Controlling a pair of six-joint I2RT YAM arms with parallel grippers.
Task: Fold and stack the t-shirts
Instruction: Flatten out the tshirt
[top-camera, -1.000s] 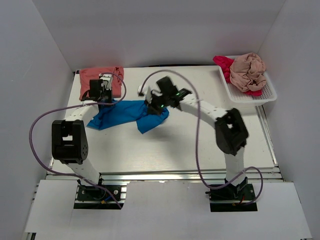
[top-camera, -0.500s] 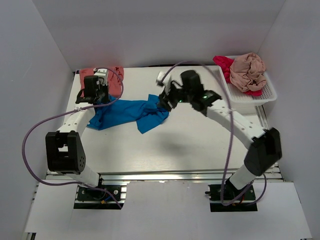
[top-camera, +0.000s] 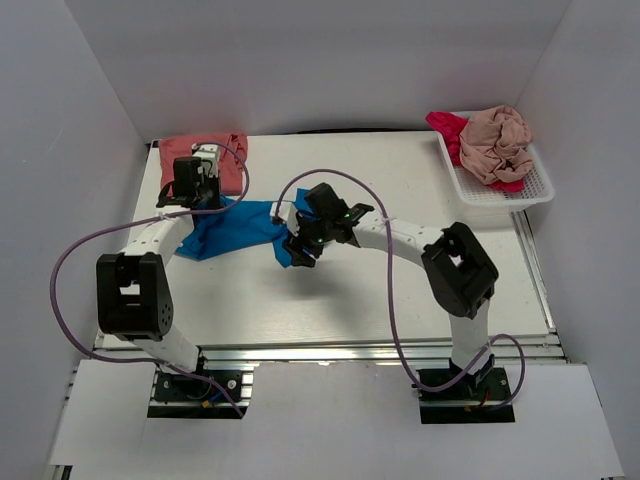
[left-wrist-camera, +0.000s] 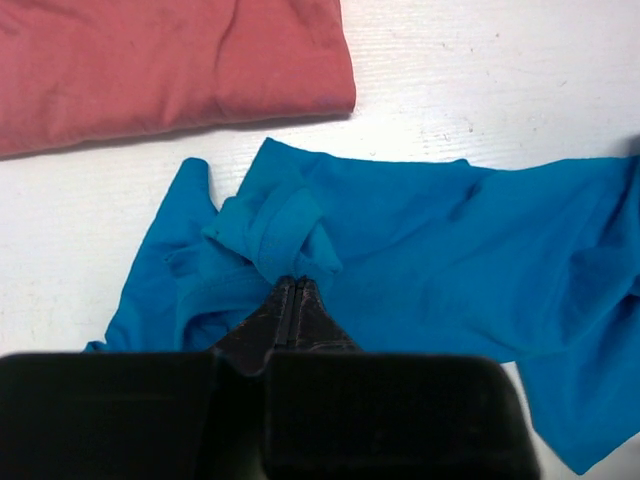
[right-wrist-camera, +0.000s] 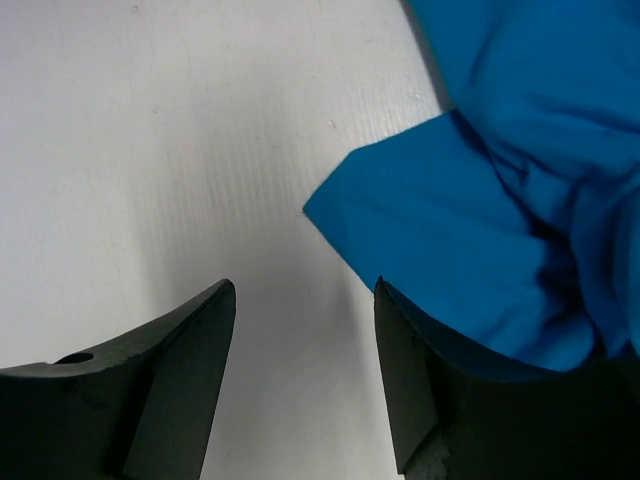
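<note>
Cotton garments were plain: bright blue t-shirt (top-camera: 235, 228), salmon-coral t-shirt (top-camera: 232, 150), dusty beige-pink t-shirt (top-camera: 497, 143), magenta-red t-shirt (top-camera: 445, 127). Slotted plastic basket (top-camera: 500, 193) was white.

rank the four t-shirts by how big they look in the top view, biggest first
1. blue t-shirt, spread out
2. salmon t-shirt and beige-pink t-shirt, too alike to split
3. magenta t-shirt, mostly hidden under the beige-pink one

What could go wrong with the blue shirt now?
The open right end effector has the blue t-shirt corner ahead of its gap, not inside, so it may close on nothing. The left end effector pinches a bunched-up fold, so pulling might leave wrinkles or drag cloth onto the folded salmon t-shirt nearby.
</note>
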